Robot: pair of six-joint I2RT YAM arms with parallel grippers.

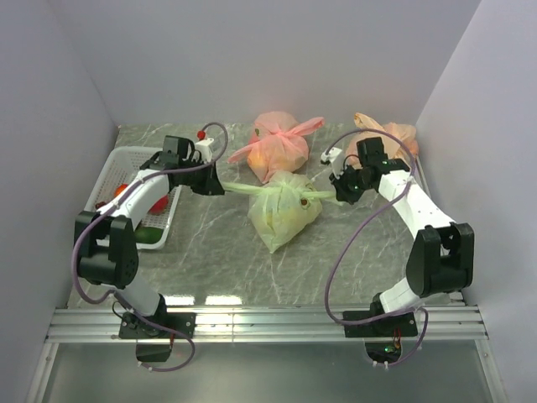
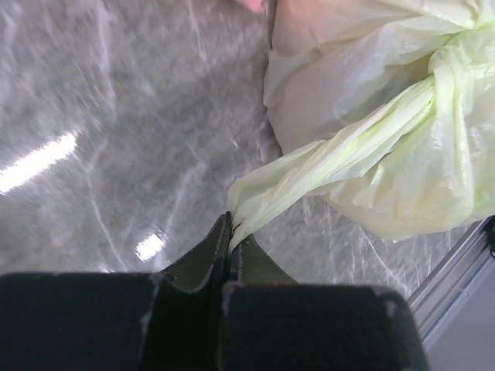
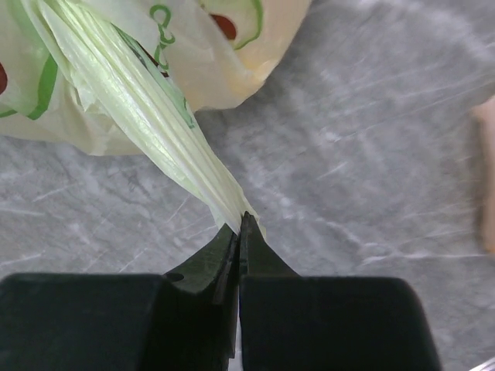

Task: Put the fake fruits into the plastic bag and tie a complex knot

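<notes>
The pale-green plastic bag (image 1: 285,214) lies filled in the middle of the table, its fake fruits only faint shapes through the film. Its two handle ends are crossed into a knot (image 1: 287,191) on top. My left gripper (image 1: 216,186) is shut on the left tail (image 2: 325,166), which runs taut from the knot (image 2: 456,69). My right gripper (image 1: 337,193) is shut on the right tail (image 3: 155,116). Both tails stretch sideways, away from each other. In the wrist views the jaws pinch the twisted film right at their tips.
A pink knotted bag (image 1: 273,151) sits just behind the green one. An orange-tan knotted bag (image 1: 390,134) lies at the back right. A white basket (image 1: 122,159) with a red piece and a dark green piece stands at the left, under my left arm.
</notes>
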